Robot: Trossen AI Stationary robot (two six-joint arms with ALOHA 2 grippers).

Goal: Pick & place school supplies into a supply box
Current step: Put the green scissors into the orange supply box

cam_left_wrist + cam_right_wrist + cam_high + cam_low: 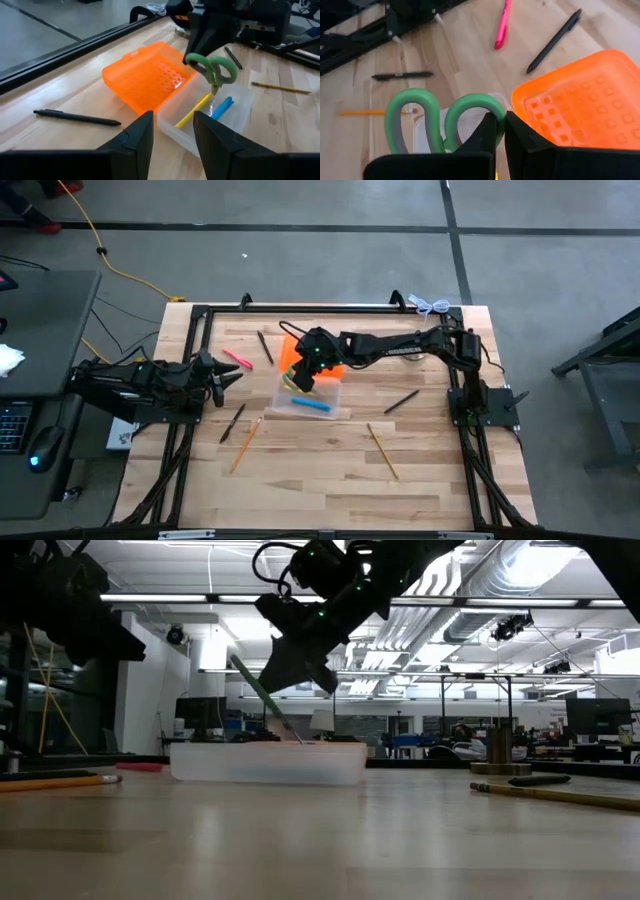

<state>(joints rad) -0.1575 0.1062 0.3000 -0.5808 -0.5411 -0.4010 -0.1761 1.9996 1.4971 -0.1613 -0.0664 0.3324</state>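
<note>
The green-handled scissors [215, 70] hang over the clear supply box [318, 402], with my right gripper [500, 122] shut on them above the box. The orange lid [142, 80] lies open on the table at the box's far side. A yellow pen [196, 109] and a blue pen [220, 107] lie inside the box. A pink pen [237, 360], black pens [265, 347] [232, 423] [401, 401] and pencils [246, 442] [382, 450] lie scattered on the table. My left gripper [172, 137] waits open at the table's left, pointing at the box. My right gripper pinches the rim of one green handle loop [487, 107] between its two fingers. The fingers slant down from the table's right side. The scissors hang tilted, handles up, blades [275, 712] pointing down into the open box; whether the tip touches the box floor I cannot tell.
A black frame [300, 308] runs along the table's far edge and sides. A white cable [430, 305] lies at the far right corner. Bare wood stretches across the table's near half [320, 490].
</note>
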